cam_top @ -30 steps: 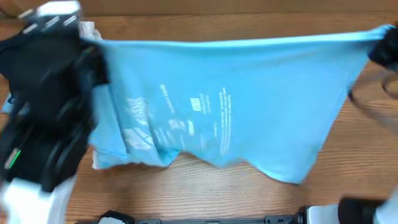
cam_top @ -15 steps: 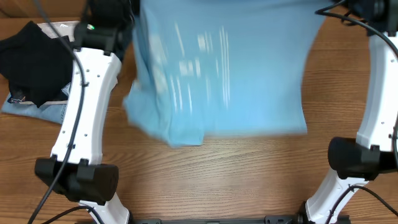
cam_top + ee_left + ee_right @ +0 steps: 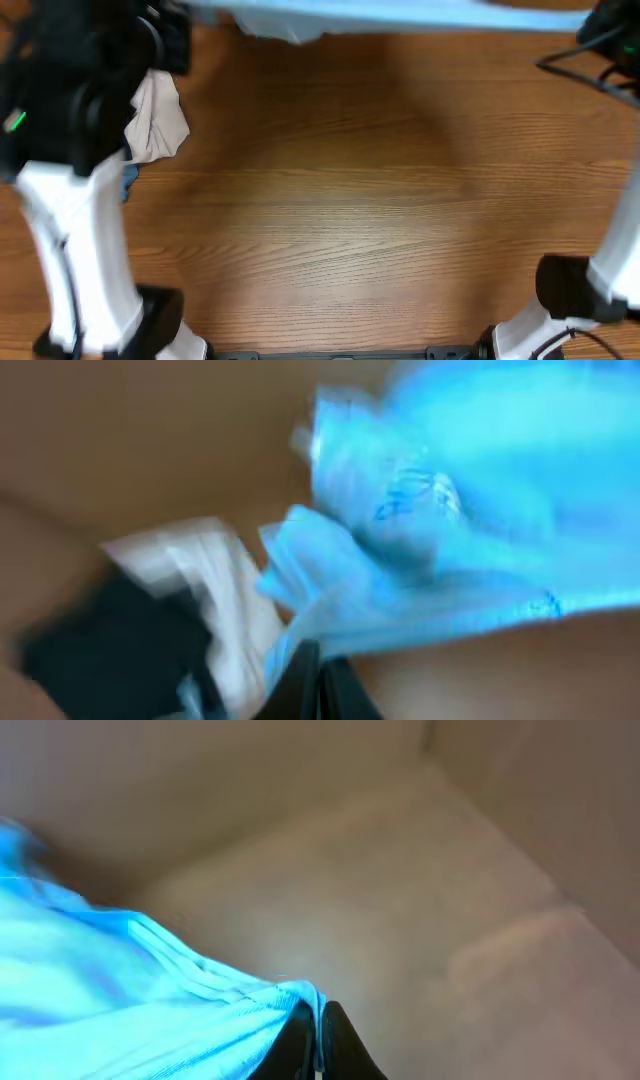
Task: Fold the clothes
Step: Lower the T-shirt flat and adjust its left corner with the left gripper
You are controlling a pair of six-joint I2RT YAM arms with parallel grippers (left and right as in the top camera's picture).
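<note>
The sky-blue T-shirt shows in the overhead view only as a thin stretched band along the far edge of the table, held up between the two arms. In the left wrist view the T-shirt bunches in blurred folds with faint print, and my left gripper is shut on its edge. On the other side my right gripper is shut on a hem corner of the T-shirt, with cloth pinched between the dark fingers. Most of the shirt is out of the overhead view.
A beige cloth lies at the left beside the left arm, with a bit of blue denim under it. A black garment and pale fabric show below the left wrist. The right arm's base stands at the front right.
The shirt, spread over the table a second ago, has swung away to the far edge. Both arms have moved fast with it, and both are still shut on it.
</note>
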